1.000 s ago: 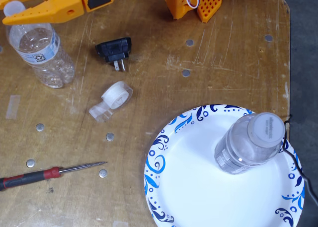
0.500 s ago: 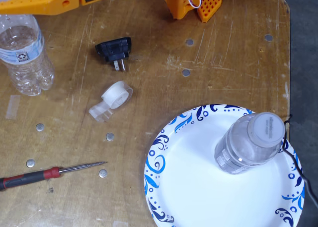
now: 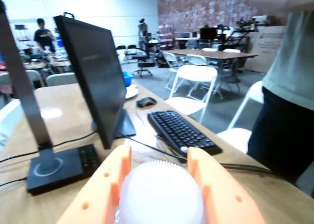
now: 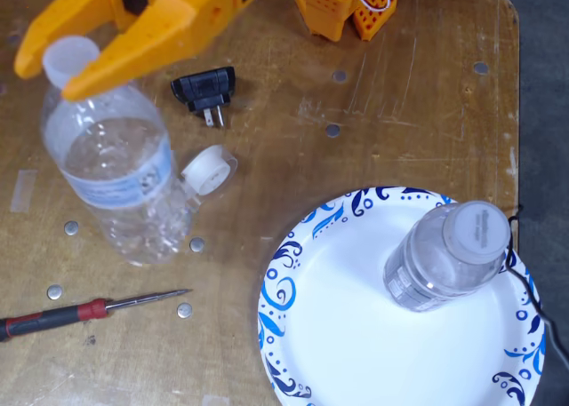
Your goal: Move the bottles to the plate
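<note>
The bottle (image 4: 117, 171) you carry hangs by its neck from the gripper (image 4: 76, 68). It looks large in the fixed view, so I judge it is lifted off the table (image 4: 391, 95), though the height cannot be read exactly. Its long axis goes from the white cap (image 4: 69, 61) at upper left down to its base at lower right in that view, so the body trails below the fingers and already leans toward the plate. In the wrist view you see the ribbed cap (image 3: 162, 194) between the two orange fingers (image 3: 105, 187), which close narrowly on the neck just under it.

The plate (image 4: 329, 335) lies to the lower right in the fixed view, well apart from the held bottle. The second bottle (image 4: 444, 259) stands upright on its right part, so the left part is free. I think you should aim there, so that the hanging base does not strike the standing one.

Between you and the plate lie the clear tape roll (image 4: 206, 175) and a black plug adapter (image 4: 206, 91); a screwdriver (image 4: 80, 310) lies lower left.
</note>
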Tool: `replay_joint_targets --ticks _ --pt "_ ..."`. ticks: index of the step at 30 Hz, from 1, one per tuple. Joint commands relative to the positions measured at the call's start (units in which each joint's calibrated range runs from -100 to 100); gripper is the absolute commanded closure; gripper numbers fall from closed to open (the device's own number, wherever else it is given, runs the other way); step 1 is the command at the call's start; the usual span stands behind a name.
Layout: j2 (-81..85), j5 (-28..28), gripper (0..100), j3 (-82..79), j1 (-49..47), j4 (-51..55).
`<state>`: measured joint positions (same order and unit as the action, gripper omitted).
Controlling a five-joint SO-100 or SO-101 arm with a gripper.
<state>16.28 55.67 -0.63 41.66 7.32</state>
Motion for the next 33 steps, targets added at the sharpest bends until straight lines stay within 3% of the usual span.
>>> replay_joint_targets --ticks 1,10,16,27,33 --pt "-4.0 -0.1 99 7.4 -8.0 0.3" --pt "-17.1 -1.5 99 11.6 -20.8 -6.3" --pt "-19.1 -1.9 99 9.3 -26.9 -5.2" --pt "-15.1 -2.3 99 -2.9 -28.6 -6.4" --pt "-9.4 -2.3 99 -17.0 -28.0 -17.7"
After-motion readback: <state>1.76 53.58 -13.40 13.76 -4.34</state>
